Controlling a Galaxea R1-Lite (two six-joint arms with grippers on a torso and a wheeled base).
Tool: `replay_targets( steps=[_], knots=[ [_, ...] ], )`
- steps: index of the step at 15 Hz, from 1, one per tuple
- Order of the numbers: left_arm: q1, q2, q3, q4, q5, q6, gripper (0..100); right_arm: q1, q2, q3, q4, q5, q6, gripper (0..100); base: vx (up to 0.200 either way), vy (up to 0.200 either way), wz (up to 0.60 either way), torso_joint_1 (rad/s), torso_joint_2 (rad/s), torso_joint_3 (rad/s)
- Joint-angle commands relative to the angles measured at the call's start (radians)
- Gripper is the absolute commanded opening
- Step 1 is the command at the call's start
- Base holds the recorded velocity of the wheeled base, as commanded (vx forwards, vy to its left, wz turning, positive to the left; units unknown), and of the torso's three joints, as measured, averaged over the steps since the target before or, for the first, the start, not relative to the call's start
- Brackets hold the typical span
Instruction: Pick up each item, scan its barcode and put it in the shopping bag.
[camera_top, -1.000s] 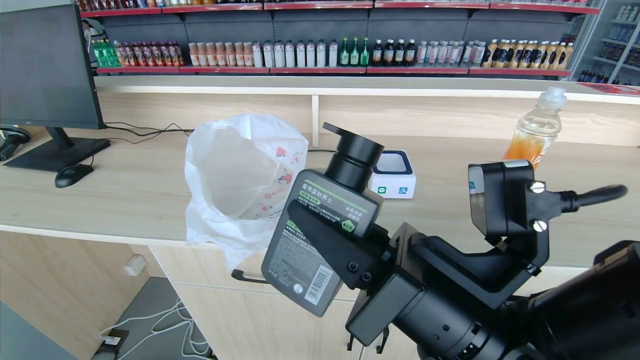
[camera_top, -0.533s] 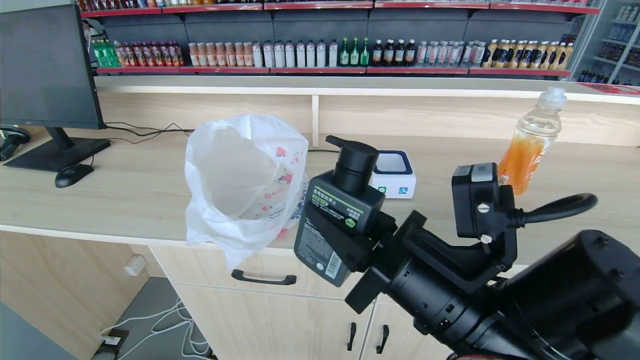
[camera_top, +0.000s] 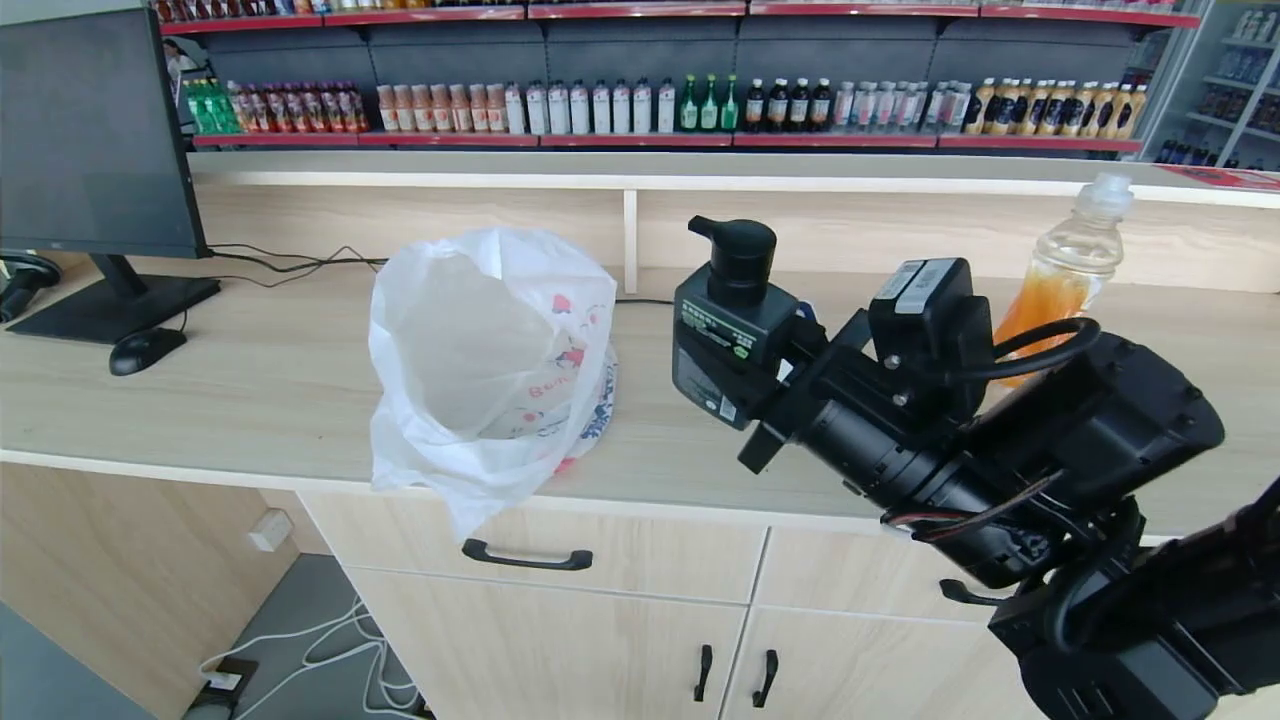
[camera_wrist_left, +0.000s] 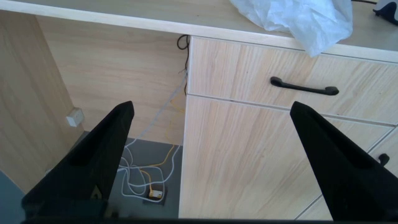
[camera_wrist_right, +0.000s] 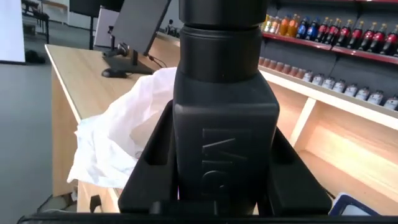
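Left wrist view: the left gripper (camera_wrist_left: 211, 111) spreads its black fingers wide, holding nothing, before a pale wood cabinet (camera_wrist_left: 261, 143). On the wood-grain counter (camera_top: 250, 390) a crinkled, translucent white shopping bag (camera_top: 490, 350) stands open. To its right, the right gripper (camera_top: 760, 365) clamps a boxy matte-black pump bottle (camera_top: 722, 335), nearly upright above the counter. Farther right stands a clear bottle of orange drink (camera_top: 1062, 275).

Orange drink (camera_top: 1072, 255) base behind right arm (camera_top: 1050, 440), monitor (camera_top: 95, 130) edge-cut, pump bottle (camera_wrist_right: 225, 124) top cropped in right wrist view
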Motion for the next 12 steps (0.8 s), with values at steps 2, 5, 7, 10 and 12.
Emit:
replay_targets(
  steps=[2, 5, 7, 10, 12],
  knots=[
    [0.000, 0.001, 0.000, -0.001, 0.000, 0.000, 100, -0.037, 0.021, -0.028, -0.001, 0.007, -0.008, 0, 0.000, 0.000, 0.00, 0.000, 0.00, 0.000],
    [0.000, 0.001, 0.000, 0.001, 0.000, 0.000, 100, -0.049, -0.017, -0.011, -0.001, 0.013, -0.006, 0, 0.000, 0.000, 0.00, 0.000, 0.00, 0.000],
    [0.000, 0.001, 0.000, -0.001, 0.000, 0.000, 100, -0.124, -0.034, 0.047, -0.001, 0.036, -0.046, 0, 0.000, 0.000, 0.00, 0.000, 0.00, 0.000],
    [0.000, 0.001, 0.000, -0.001, 0.000, 0.000, 100, -0.255, 0.018, -0.004, -0.001, 0.234, -0.091, 0, 0.000, 0.000, 0.00, 0.000, 0.00, 0.000],
    [0.000, 0.001, 0.000, -0.001, 0.000, 0.000, 100, -0.319, 0.044, -0.047, -0.001, 0.334, -0.097, 0, 0.000, 0.000, 0.00, 0.000, 0.00, 0.000]
  ],
)
